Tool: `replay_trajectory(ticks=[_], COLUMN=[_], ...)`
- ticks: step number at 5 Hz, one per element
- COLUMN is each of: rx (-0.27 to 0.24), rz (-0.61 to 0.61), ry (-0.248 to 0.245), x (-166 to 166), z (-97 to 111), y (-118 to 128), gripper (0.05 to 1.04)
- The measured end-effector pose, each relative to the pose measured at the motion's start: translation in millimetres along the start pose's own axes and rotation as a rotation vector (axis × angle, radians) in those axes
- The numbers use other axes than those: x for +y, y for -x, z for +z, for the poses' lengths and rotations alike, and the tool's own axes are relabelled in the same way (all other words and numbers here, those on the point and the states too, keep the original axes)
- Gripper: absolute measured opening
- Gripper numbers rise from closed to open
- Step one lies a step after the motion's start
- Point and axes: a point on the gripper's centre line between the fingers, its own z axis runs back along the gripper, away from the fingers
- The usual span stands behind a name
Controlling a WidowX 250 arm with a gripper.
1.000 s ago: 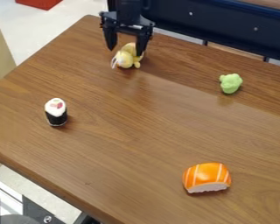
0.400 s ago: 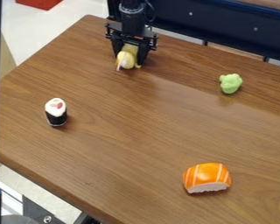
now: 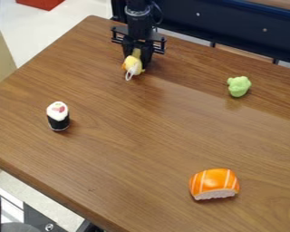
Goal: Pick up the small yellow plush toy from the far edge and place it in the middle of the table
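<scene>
Near the table's far left corner, the black gripper point(image 3: 137, 61) hangs low and is shut on a small yellow plush toy point(image 3: 132, 65). The toy sits between the two fingers, its rounded end and a thin white loop facing the camera; its rear part is hidden by the gripper. Whether the toy touches the tabletop I cannot tell.
A sushi roll point(image 3: 58, 116) stands upright at the left of the wooden table point(image 3: 135, 136). A light green lump point(image 3: 239, 86) lies at the right rear, and an orange-striped sushi piece point(image 3: 214, 184) at the front right. A dark blue panel point(image 3: 232, 29) runs behind the table.
The gripper has come down around the yellow toy and its fingers have drawn together on it. The toy has turned slightly. A dark vertical bar has appeared along the left edge.
</scene>
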Motion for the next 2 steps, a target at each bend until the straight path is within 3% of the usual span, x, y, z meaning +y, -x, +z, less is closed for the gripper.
replay_trajectory(ticks=[1,2], rx=[0.039,0.051], rz=[0.018,0.033], ry=[0.014,0.047], x=[-6,-9], z=[8,36], y=[9,13], gripper=[0.340,0.339])
